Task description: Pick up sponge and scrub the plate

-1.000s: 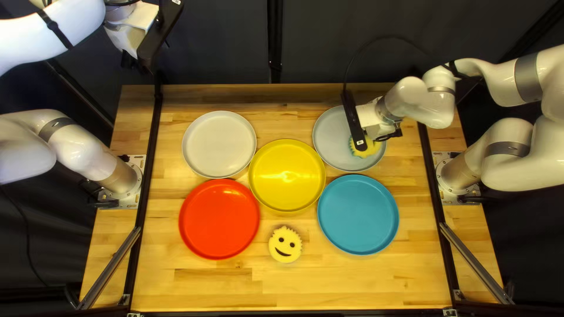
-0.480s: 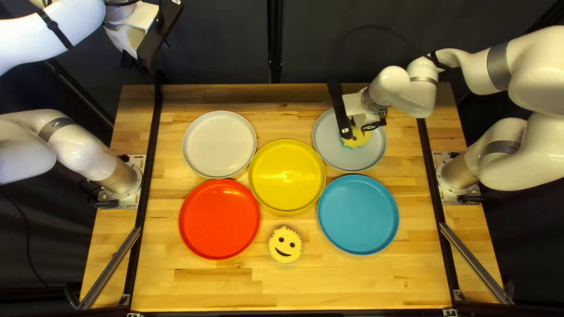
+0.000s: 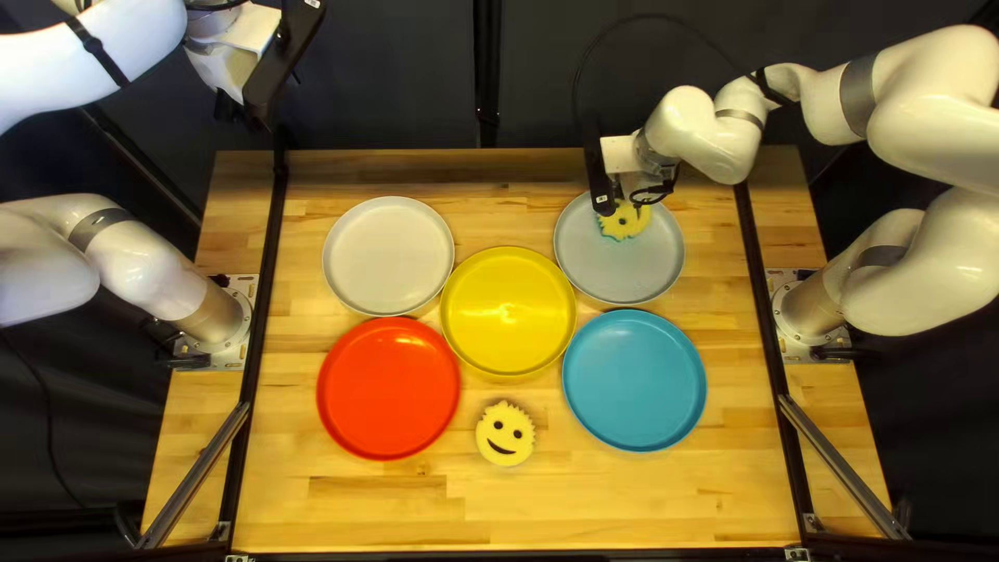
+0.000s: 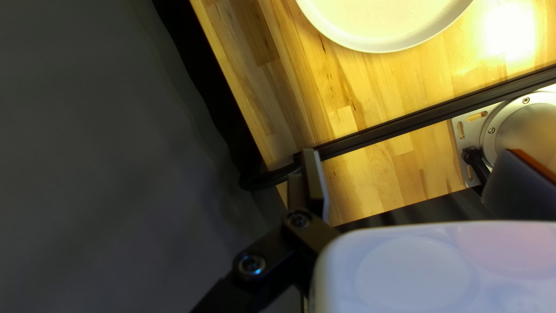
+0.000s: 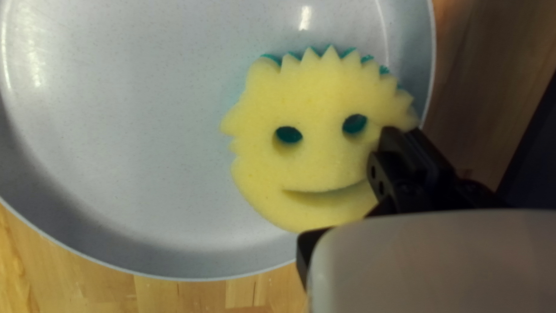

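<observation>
In the top left view my right gripper (image 3: 637,196) is over the far part of the grey plate (image 3: 624,273), at the yellow smiling sponge (image 3: 625,222). The right wrist view has the sponge (image 5: 313,165) face up against the grey plate (image 5: 133,133), near its rim. My right gripper (image 5: 403,142) pinches the sponge beside one eye, its fingers close together; their undersides are hidden. My left gripper (image 3: 231,102) hangs beyond the table's far left corner. In the left wrist view that gripper (image 4: 414,179) stands open, holding nothing.
A second smiling sponge (image 3: 506,434) lies near the table's front. White (image 3: 388,256), yellow (image 3: 508,312), red (image 3: 388,388) and blue (image 3: 634,381) plates lie on the wood. Black rails run along both sides, inside the arm bases.
My right gripper and the sponge have moved across the grey plate, toward its far rim and slightly toward the left of the top left view. The left arm has stayed still.
</observation>
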Tool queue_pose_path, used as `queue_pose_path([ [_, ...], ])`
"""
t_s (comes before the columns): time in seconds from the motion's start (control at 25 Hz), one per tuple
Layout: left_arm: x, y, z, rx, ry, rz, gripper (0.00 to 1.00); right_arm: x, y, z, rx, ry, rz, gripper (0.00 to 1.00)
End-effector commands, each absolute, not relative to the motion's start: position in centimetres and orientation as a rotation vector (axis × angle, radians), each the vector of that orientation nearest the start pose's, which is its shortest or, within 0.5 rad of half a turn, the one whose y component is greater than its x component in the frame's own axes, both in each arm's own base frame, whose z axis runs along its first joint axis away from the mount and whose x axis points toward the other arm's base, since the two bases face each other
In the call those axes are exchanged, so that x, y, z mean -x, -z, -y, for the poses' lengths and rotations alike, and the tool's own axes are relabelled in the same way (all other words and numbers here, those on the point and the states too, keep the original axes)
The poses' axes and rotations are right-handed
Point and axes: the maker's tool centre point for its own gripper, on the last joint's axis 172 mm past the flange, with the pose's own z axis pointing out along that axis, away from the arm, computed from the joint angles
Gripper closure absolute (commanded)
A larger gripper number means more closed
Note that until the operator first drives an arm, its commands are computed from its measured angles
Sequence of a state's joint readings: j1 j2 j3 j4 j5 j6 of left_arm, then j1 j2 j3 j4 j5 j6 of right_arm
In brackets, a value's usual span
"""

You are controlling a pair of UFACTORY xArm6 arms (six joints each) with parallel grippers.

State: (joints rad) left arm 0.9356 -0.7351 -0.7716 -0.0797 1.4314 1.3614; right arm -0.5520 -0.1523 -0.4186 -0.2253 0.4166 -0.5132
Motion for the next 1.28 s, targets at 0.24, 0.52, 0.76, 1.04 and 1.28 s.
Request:
queue_pose_path([
  [0.24, -18.9, -30.8, -22.3, 3.034, 0.16, -0.643, 0.0, -29.3, -5.8, 16.9, 3.283, 0.16, 0.378, 1.0],
  [0.52, -18.9, -30.8, -22.3, 3.034, 0.16, -0.643, 0.0, -28.5, -5.6, 15.2, 3.27, 0.177, 0.448, 1.0],
  [0.76, -18.9, -30.8, -22.3, 3.034, 0.16, -0.643, 0.0, -30.9, -5.5, 17.6, 3.255, 0.161, 0.371, 1.0],
  [1.04, -18.9, -30.8, -22.3, 3.034, 0.16, -0.643, 0.0, -33.7, -5.5, 20.5, 3.204, 0.126, 0.155, 1.0],
  [1.28, -18.9, -30.8, -22.3, 3.034, 0.16, -0.643, 0.0, -34.8, -5.9, 21.1, 3.187, 0.119, 0.051, 1.0],
])
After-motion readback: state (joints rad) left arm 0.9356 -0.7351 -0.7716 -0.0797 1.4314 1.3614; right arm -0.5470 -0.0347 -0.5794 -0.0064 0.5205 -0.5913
